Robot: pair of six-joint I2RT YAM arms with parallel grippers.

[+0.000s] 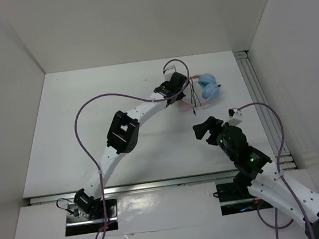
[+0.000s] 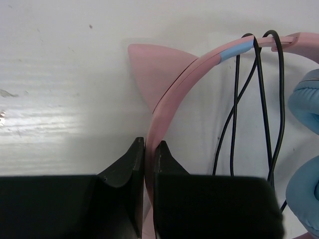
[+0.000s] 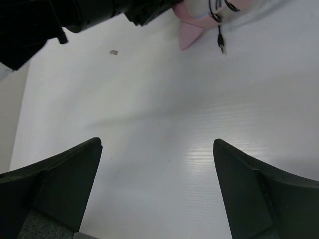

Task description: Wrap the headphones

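The headphones (image 1: 208, 89) lie at the back right of the table, with a pink cat-ear headband (image 2: 174, 82), light blue ear cups (image 2: 305, 107) and a thin black cable (image 2: 263, 109) looped over the band. My left gripper (image 2: 148, 144) is shut on the pink headband; it shows in the top view (image 1: 180, 89). My right gripper (image 3: 157, 144) is open and empty, hovering above the bare table in front of the headphones; it shows in the top view (image 1: 202, 128). The cable's plug end (image 3: 221, 46) hangs near a pink ear (image 3: 188, 34).
White walls close in the table on the left, back and right. A metal rail (image 1: 265, 107) runs along the right edge. Purple robot cables (image 1: 89, 113) arc over both arms. A small speck (image 3: 114, 52) lies on the table.
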